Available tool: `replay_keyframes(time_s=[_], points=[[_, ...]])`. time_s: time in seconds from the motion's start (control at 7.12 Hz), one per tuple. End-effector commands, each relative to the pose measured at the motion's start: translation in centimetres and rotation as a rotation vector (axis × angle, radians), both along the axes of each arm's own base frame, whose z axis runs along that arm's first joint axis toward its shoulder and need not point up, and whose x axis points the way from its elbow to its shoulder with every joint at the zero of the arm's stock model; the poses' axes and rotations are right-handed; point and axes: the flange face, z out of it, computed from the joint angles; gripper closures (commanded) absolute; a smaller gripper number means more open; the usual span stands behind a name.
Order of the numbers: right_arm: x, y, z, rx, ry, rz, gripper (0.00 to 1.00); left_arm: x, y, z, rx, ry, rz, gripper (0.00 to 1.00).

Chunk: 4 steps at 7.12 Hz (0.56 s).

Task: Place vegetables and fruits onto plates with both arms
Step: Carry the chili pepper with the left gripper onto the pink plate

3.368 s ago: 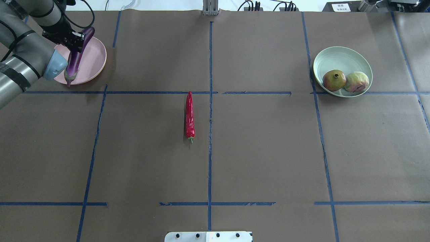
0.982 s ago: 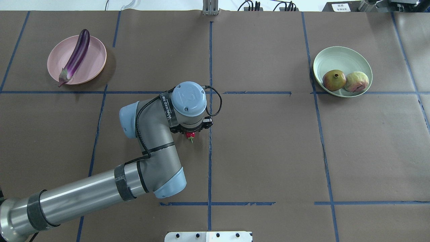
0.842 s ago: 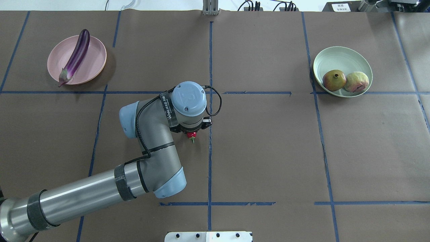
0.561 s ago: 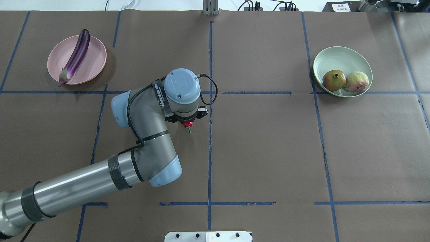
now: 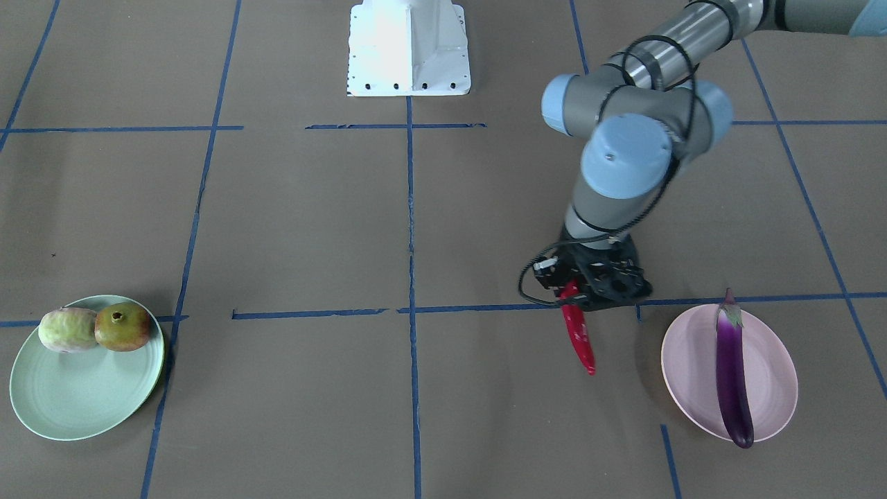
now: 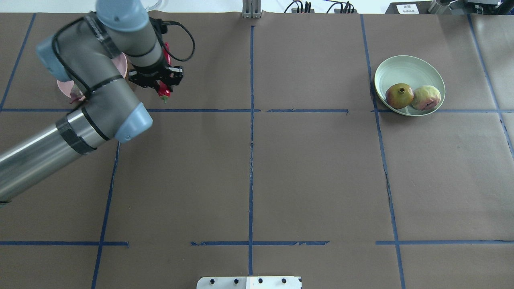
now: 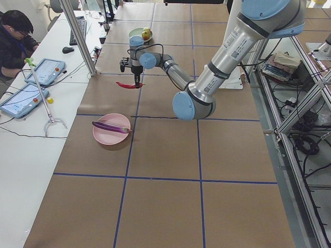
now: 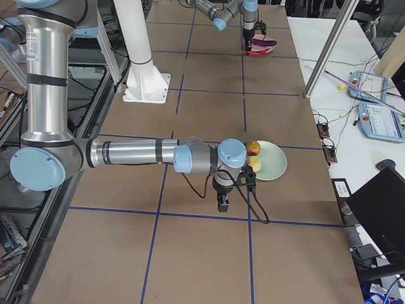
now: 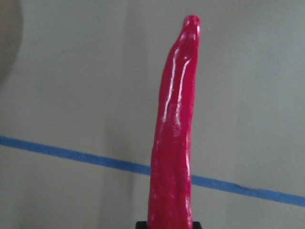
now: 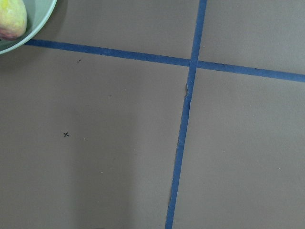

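Left claw (image 5: 575,298) is closed on the stem end of the red chili (image 5: 581,336) and holds it lifted above the brown surface (image 5: 312,222). The long body sticks out freely toward the far edge. I think it is gripped at the end so that the tip can go down first. The chili hangs just beside the pink plate (image 5: 776,360), near the far left corner, and is not yet over it. On this plate the purple eggplant (image 5: 733,374) lies lengthwise, with both ends over the rim, so the bare side of the plate faces the chili.

Near the far right corner, the green plate (image 5: 76,395) carries the pomegranate-like fruit (image 5: 122,326) and the pale lumpy ball (image 5: 66,328), touching each other at one rim. The right claw (image 8: 223,202) hangs well above the table, to the right of this plate. I cannot tell if it is open or closed. Probably it only waits, because its fruits are placed.

By count: two vegetables, two fruits, two plates, two claws.
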Motion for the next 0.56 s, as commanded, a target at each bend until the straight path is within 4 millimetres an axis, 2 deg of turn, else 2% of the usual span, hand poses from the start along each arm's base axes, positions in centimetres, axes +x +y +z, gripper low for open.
replay_keyframes(time_s=[0.0, 0.14, 0.28, 0.42], points=[[0.0, 0.0, -0.1, 0.001, 0.0, 0.0, 0.0, -7.8, -4.1, 8.4, 0.075, -0.089, 0.132, 1.0], [0.0, 0.0, 0.0, 0.001, 0.0, -0.001, 0.0, -8.6, -4.7, 12.0, 0.079, -0.12, 0.181, 0.99], [0.0, 0.0, 0.0, 0.001, 0.0, -0.001, 0.0, -8.4, -5.4, 15.3, 0.088, -0.122, 0.192, 0.98], [-0.1, 0.0, 0.1, -0.001, 0.0, -0.003, 0.0, -8.2, -5.4, 18.1, 0.127, -0.102, 0.185, 0.88]])
